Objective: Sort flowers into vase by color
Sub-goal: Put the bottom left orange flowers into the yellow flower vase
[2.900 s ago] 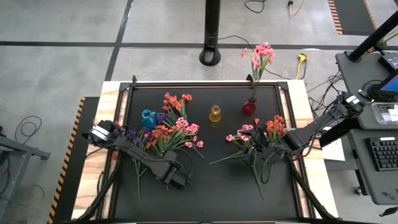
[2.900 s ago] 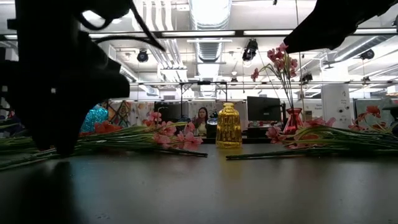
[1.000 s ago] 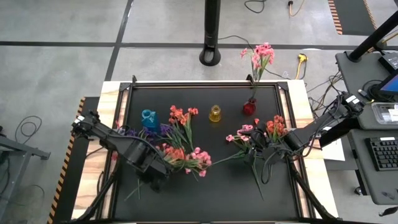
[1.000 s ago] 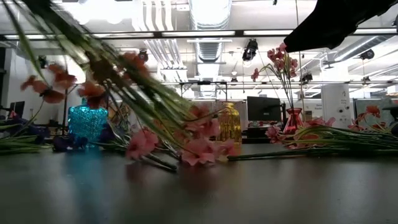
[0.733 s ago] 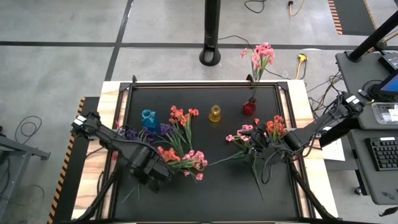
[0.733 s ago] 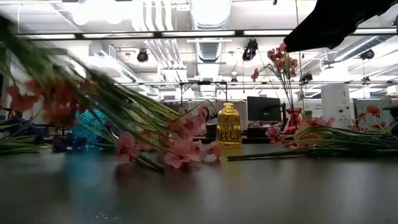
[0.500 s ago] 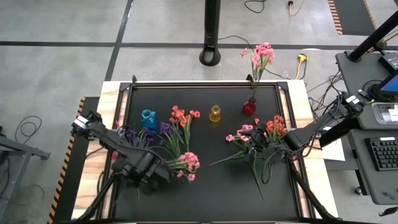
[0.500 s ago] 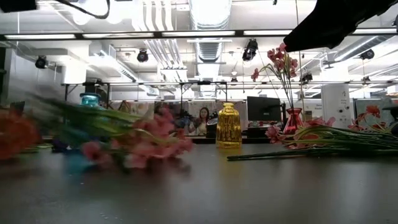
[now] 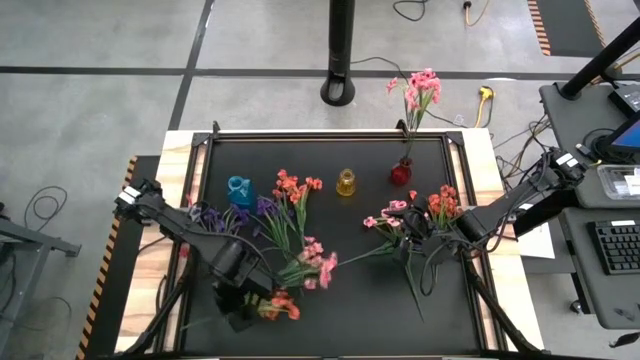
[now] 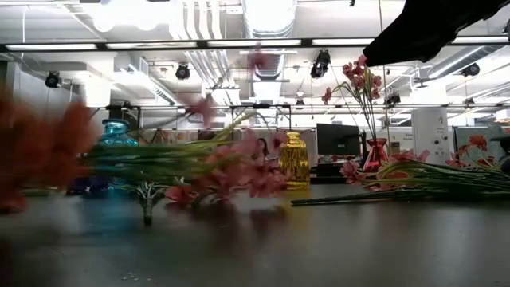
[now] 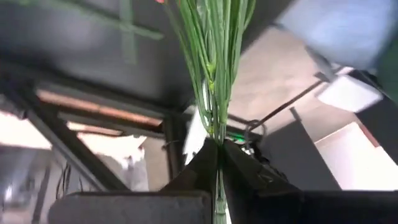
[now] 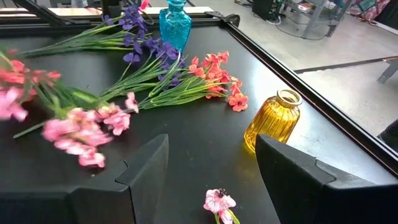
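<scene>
The left arm is reaching in from nine o'clock across the black counter (image 9: 330,320), folded at the elbow, its left gripper (image 9: 243,305) hanging near seven o'clock with its fingers (image 11: 200,167) pressed together on a bundle of thin green stems (image 11: 214,68); the orange-red blossoms (image 9: 280,306) of that bundle are sitting just beside the gripper, and a pink spray (image 9: 318,266) is fanning out toward the counter's middle. The right arm is stretching in from three o'clock, low and nearly straight, its right gripper (image 9: 415,240) resting spread apart over a second heap of pink and orange-red sprays (image 9: 415,215) at about four o'clock, pinching nothing that shows. More flowers are lying at about nine o'clock: purple sprays (image 12: 140,37) beside a faceted blue glass vase (image 12: 175,23), with an orange-red cluster (image 12: 211,81) just toward the centre. A ribbed amber glass vase (image 12: 272,121) is standing upright near twelve o'clock, and a small red vase (image 9: 400,173) at about one o'clock is holding tall pink flowers (image 9: 418,90). The counter's surface is looking matte and dark, edged with pale wood, and the stems are looking wiry and plastic.
</scene>
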